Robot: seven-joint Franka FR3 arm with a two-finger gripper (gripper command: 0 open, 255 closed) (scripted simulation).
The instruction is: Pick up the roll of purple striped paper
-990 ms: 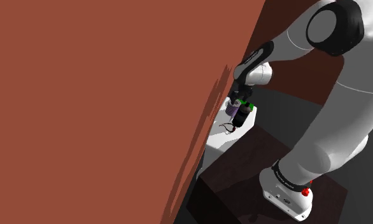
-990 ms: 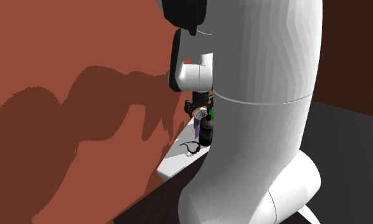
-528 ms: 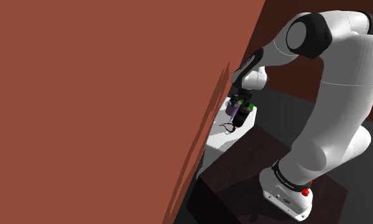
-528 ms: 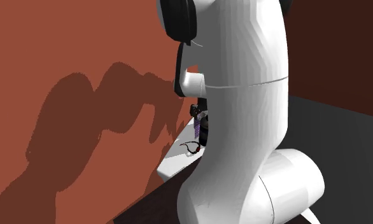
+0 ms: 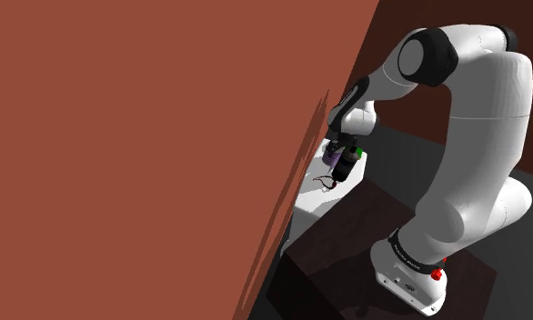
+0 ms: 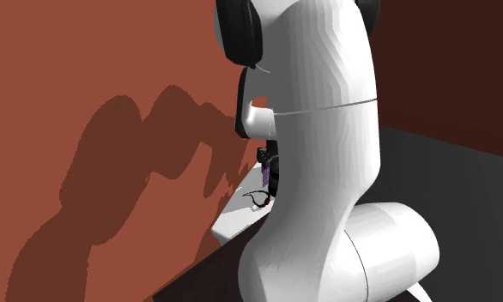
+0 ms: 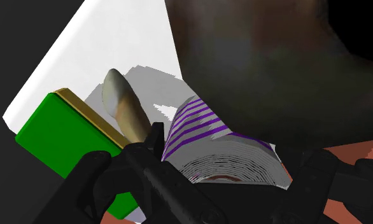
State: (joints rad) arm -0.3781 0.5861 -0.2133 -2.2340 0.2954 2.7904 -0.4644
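At the far end of the white surface (image 5: 315,195), close to the red-brown wall (image 5: 146,136), the roll of purple striped paper (image 5: 333,157) stood just below the gripper (image 5: 340,145). The white arm (image 5: 474,118) reached from the dark stand (image 5: 337,250) up and over toward the shoulder view's left. In the wrist view, the gripper (image 7: 225,153) straddled the roll (image 7: 207,130): one black finger (image 7: 150,168) was on one side and the other on the opposite side, with the jaws still open around the roll. Its open end, with the wound layers, faced the camera. A green box (image 7: 48,137) with a gold edge lay just beside the roll, and a tan tapered object (image 7: 123,108) stood between them. A small red and black item (image 5: 326,183) lay on the surface near the roll. Whether the roll touched the surface could not be determined.
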